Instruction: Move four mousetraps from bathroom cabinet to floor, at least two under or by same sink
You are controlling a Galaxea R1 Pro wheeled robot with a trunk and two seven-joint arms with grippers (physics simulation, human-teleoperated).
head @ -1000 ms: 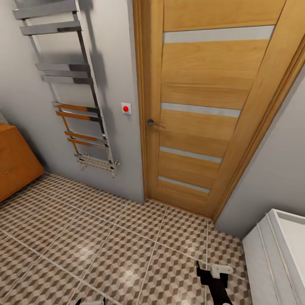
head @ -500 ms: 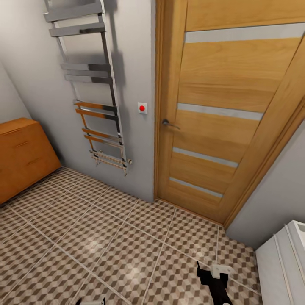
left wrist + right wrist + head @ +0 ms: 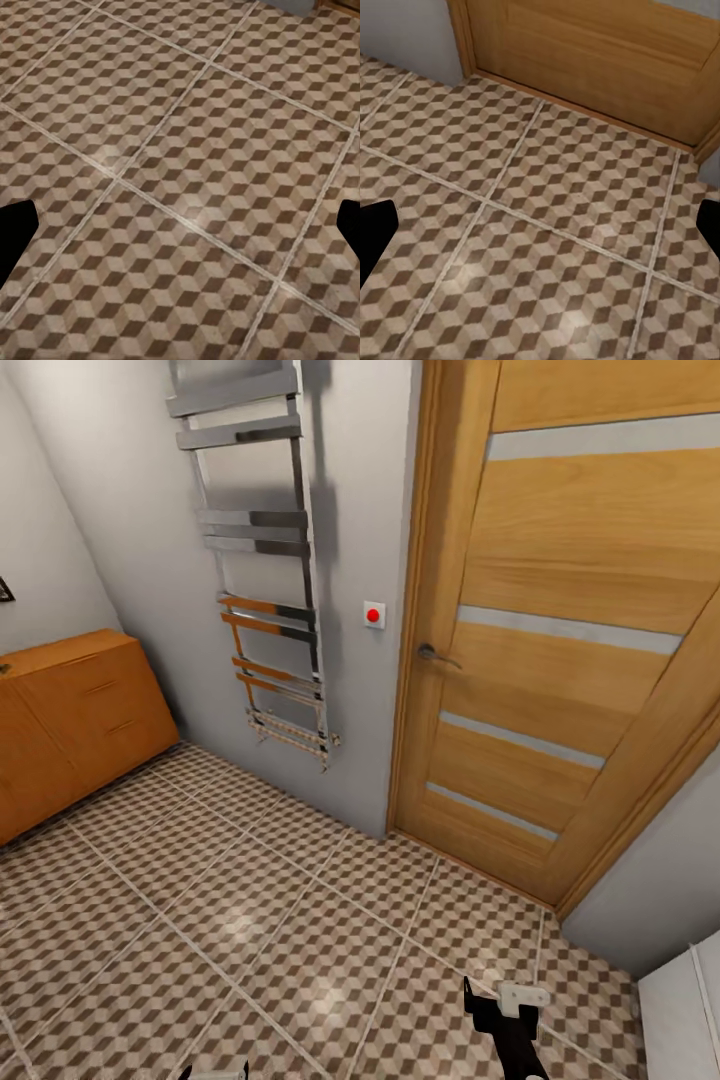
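Since the earlier pictures the head view has swung leftward, so the wooden door (image 3: 570,650) and chrome towel rail (image 3: 265,550) now sit further right and more of the orange-brown cabinet (image 3: 75,720) shows against the left wall, standing on the cube-patterned bathroom floor (image 3: 250,920), with the right pincer (image 3: 505,1015) low in the view over the tiles, a white corner at the right edge, and no mousetrap visible. In the left wrist view the left pincer (image 3: 180,236) is spread wide and empty, its dark fingertips (image 3: 15,236) at opposite edges over bare tiles. In the right wrist view the right pincer is likewise released, fingertips (image 3: 375,236) far apart above the floor near the door's foot.
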